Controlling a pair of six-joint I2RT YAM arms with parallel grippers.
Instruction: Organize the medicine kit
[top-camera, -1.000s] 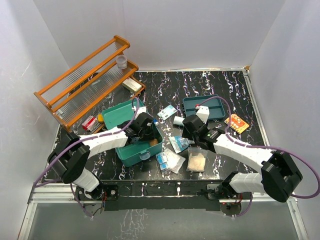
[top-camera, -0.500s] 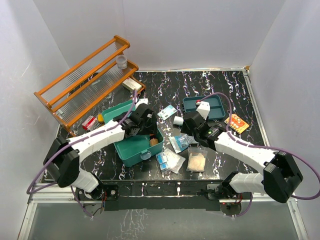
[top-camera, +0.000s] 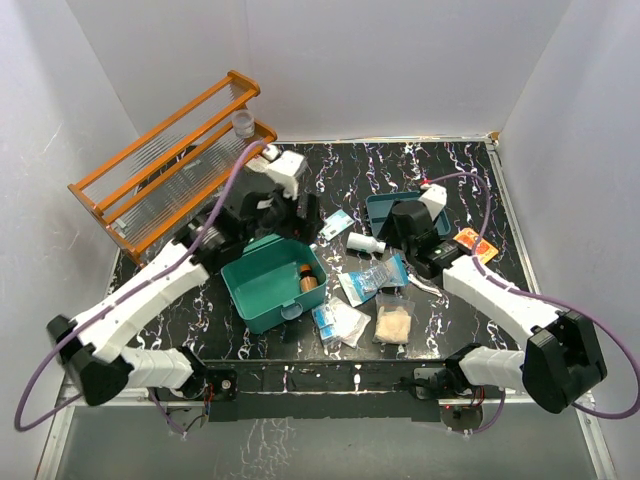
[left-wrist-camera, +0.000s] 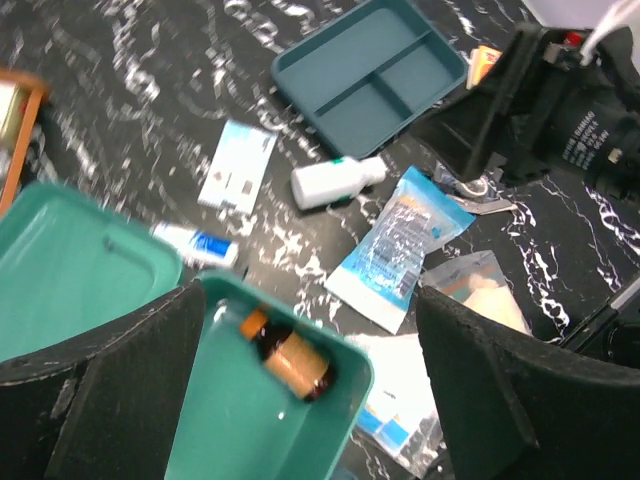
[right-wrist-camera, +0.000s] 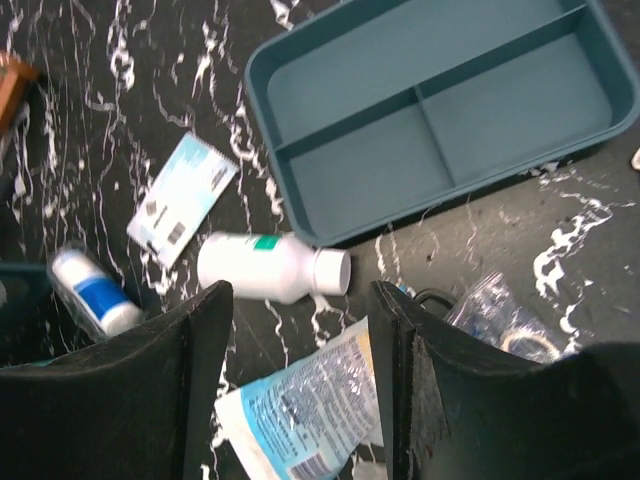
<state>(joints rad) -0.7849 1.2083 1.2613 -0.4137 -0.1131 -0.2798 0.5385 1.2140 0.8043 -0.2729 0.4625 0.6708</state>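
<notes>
Nothing is legible: the tan label on the brown bottle (left-wrist-camera: 290, 358) inside the teal-green plastic medicine kit (left-wrist-camera: 235, 432), the blue print on the clear sachet (left-wrist-camera: 395, 245) at centre, and the white lettering on the black arm housing (left-wrist-camera: 590, 150) at two o'clock are all blurred.

Looks like a robot lab bench, not a home or a clinic. Shut in by plain white walls (top-camera: 380, 60) around a black marbled table (top-camera: 450, 165), with a metal rail (top-camera: 300, 407) along the near edge. Fitted with a left arm (top-camera: 150, 290) and a right arm (top-camera: 495, 298), both trailing purple cables (top-camera: 236, 175). Strewn with staged props: an orange rack (top-camera: 165, 165) out to the left of the left gripper (left-wrist-camera: 310, 300), a tray (right-wrist-camera: 440, 110) just beyond the right gripper (right-wrist-camera: 300, 300), a bottle (right-wrist-camera: 270, 268) lying below it, sachets (top-camera: 378, 280) close beside.
</notes>
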